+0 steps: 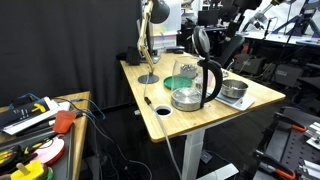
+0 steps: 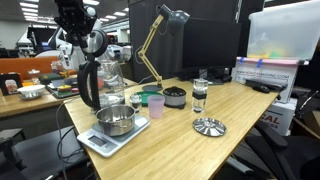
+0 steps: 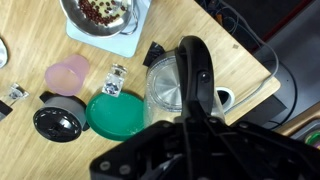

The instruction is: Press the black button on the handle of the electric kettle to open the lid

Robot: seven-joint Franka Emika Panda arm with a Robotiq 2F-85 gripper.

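The electric kettle (image 2: pixel 100 88) stands upright on the bench (image 2: pixel 230 140) just beside the steel bowl (image 2: pixel 115 118). Its long axis is vertical. In the first exterior view the handle (image 3: pixel 200 80) lies on the side turned towards that bowl, a thick black loop running top to bottom of the body. The lid (image 1: pixel 201 42) appears tipped up on its hinge, with its greyish face showing. The glass body is probably fragile and slick, and the jug looks light enough to skid or tip under a sideways shove. Any push should go straight down through the top of the stiff handle, where the small round button sits. The hand (image 2: pixel 76 22) hangs high over the spot next to the bowl where the kettle stands. It holds nothing that I can see, and its fingers are together.
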